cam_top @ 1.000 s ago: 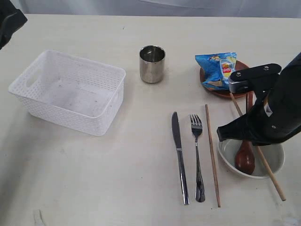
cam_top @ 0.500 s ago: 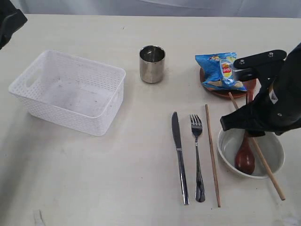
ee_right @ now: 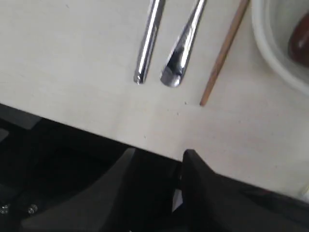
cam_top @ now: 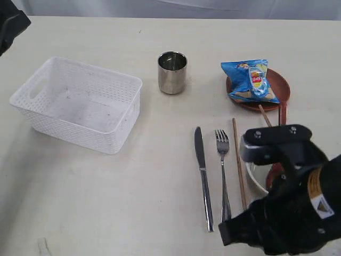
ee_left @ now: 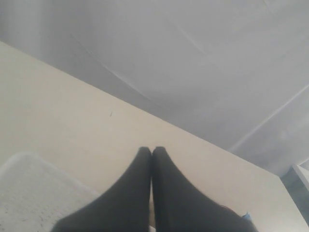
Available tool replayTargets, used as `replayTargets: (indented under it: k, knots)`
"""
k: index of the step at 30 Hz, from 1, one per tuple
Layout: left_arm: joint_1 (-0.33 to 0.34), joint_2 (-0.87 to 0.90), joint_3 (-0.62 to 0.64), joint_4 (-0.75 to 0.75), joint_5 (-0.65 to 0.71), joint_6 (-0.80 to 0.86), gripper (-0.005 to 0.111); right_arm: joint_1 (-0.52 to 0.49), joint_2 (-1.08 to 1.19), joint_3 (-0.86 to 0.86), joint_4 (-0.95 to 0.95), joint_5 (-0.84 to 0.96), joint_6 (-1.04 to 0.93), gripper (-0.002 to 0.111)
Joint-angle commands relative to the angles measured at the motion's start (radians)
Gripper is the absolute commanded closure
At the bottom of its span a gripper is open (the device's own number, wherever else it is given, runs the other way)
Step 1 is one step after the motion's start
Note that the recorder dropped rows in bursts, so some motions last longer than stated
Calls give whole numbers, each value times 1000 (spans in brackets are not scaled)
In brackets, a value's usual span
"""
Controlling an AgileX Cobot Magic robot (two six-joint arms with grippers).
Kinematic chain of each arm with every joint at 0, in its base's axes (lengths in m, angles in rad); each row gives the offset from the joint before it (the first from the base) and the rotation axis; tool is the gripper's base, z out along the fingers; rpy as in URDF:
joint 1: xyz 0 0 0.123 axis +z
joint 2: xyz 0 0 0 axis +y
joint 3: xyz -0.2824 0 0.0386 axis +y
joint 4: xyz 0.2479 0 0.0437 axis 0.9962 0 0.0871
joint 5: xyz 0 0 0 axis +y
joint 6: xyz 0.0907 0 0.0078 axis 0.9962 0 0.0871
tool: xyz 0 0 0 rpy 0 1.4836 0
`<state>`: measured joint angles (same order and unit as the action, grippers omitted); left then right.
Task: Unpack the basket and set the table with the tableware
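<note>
Currently the right tool [ee_right: 158,154] is hanging over the near edge of the surface [ee_right: 72,72], its two dark fingers [ee_right: 207,183] standing apart with nothing between them. Just beyond its tips the handle ends of the knife [ee_right: 146,38] and the fork [ee_right: 182,48] are lying side by side. Next past them is lying the end of one chopstick [ee_right: 224,53]. The frame is cutting off the working ends of all three. Further to that side a slice of the pale bowl [ee_right: 273,46] is showing, with a blurred brown patch of the spoon [ee_right: 300,41] inside it.

In the exterior view the right arm [cam_top: 287,213] is covering the tool itself, most of the bowl and the spoon's head. Only the spoon's handle and a short stub of the second chopstick [cam_top: 264,114] are sticking out toward the brown plate [cam_top: 281,88], which is carrying the blue snack bag [cam_top: 249,80]. Well away from this tool the steel cup [cam_top: 172,72] is standing upright. Farther still the white basket [cam_top: 125,114] is sitting with its bare floor showing.

The left tool [ee_left: 152,152] is pressing its fingers together on nothing, raised above the surface. Near it a blurred corner of the basket is showing. In the exterior view only a dark scrap of the left arm [cam_top: 10,24] is peeking in at the corner, so that tool itself is hidden there.
</note>
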<state>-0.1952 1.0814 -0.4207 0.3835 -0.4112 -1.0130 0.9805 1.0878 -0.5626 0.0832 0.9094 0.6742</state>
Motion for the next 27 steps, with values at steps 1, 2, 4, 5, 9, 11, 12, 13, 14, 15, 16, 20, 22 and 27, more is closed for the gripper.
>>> replayTargets:
  k: [1, 2, 4, 5, 9, 11, 12, 13, 14, 15, 16, 20, 22, 27]
  knots:
    - [3, 1, 6, 5, -12, -4, 107, 97, 79, 50, -83, -98, 204, 78]
    - [3, 1, 6, 5, -12, -4, 107, 99, 105, 52, -133, -113, 257, 78]
    - [3, 1, 6, 5, -12, -6, 107, 99, 184, 52, -263, -122, 388, 78]
    - [3, 1, 6, 5, -12, -6, 107, 99, 238, 52, -284, -158, 421, 78]
    - [3, 1, 6, 5, -12, -6, 107, 86, 376, 52, -284, -302, 422, 78]
    - [3, 1, 6, 5, -12, -6, 107, 58, 431, 52, -295, -297, 420, 78]
    - [3, 1, 6, 5, -12, -6, 107, 56, 442, 52, -303, -298, 416, 78]
    - [3, 1, 6, 5, -12, -6, 107, 56, 443, 52, -306, -298, 418, 78]
    - [3, 1, 6, 5, -12, -6, 107, 56, 441, 52, -306, -298, 418, 78]
    - [3, 1, 6, 5, -12, -6, 107, 56, 439, 52, -313, -298, 418, 78]
    - [3, 1, 6, 5, -12, -6, 107, 56, 439, 52, -338, -298, 426, 78]
    - [3, 1, 6, 5, -12, -6, 107, 56, 456, 52, -404, -312, 473, 78]
    - [3, 1, 6, 5, -12, -6, 107, 56, 484, 52, -400, -330, 473, 78]
    - [3, 1, 6, 5, -12, -6, 107, 56, 528, 52, -392, -337, 465, 79]
